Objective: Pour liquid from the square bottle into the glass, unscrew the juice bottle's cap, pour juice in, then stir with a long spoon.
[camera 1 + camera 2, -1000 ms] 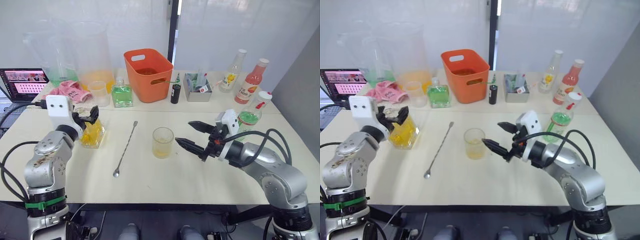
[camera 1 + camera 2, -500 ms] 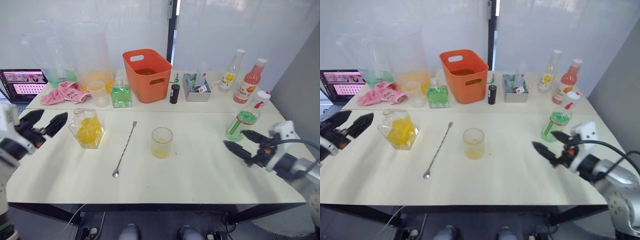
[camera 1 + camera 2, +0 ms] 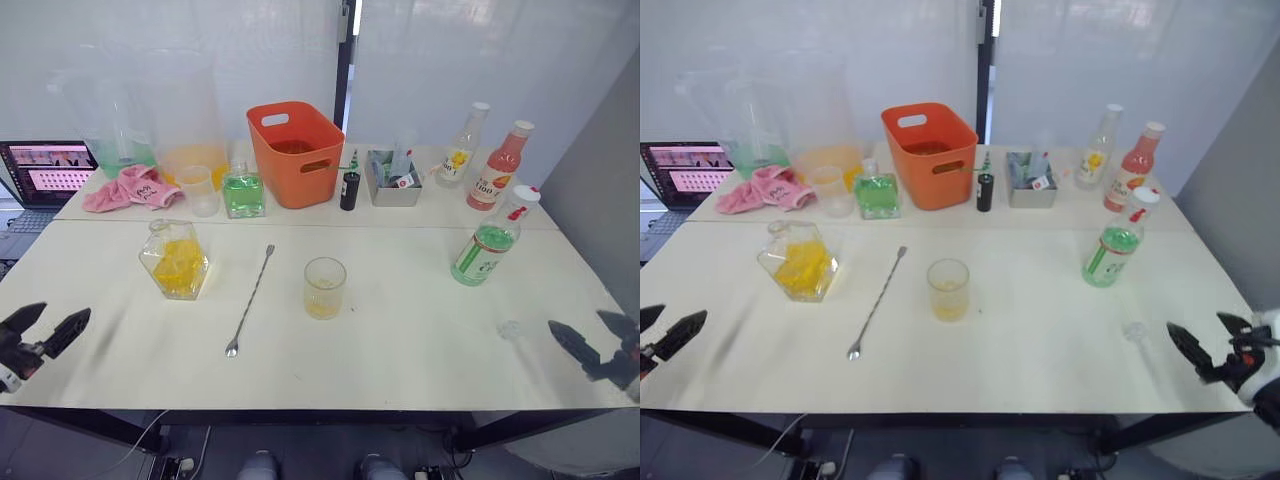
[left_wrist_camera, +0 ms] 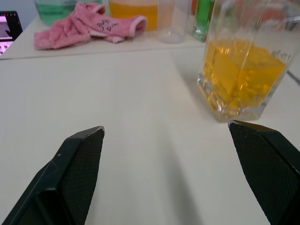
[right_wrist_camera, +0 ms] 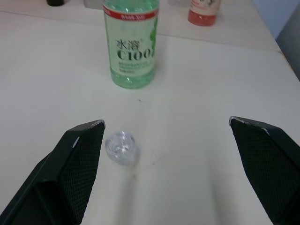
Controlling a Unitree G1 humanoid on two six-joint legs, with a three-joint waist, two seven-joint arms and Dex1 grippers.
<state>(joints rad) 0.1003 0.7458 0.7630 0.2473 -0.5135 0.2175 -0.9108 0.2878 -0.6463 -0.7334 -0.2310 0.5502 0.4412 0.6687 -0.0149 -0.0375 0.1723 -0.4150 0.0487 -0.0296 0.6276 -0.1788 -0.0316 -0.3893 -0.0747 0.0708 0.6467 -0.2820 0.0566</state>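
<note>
Judging handling first: the juice bottle (image 3: 489, 250) stands upright near the right edge of the tabletop (image 3: 400, 340), cap (image 3: 526, 193) on, mostly full of pale green liquid. Thin plastic, so likely light and prone to denting under squeeze; best hold looks like mid-body on the label, with the other hand on the cap.

The square bottle (image 3: 176, 260) is thick glass, probably heavy, hard and slippery; flat sides suit a grip across the body. It sits left of the long spoon (image 3: 250, 299), its neck open. A small clear stopper (image 5: 120, 146) lies on the tabletop in front of the juice bottle, apart from it.

The glass (image 3: 325, 287) holds a little yellow liquid at centre; fragile, easily tipped.

Left hand (image 3: 42, 333) and right hand (image 3: 1204, 342) both spread wide, empty, at the near corners.

Tabletop is smooth, pale, matte. Back row crowded: orange bin (image 3: 296, 151), pink cloth (image 3: 131, 186), pitchers, other bottles.
</note>
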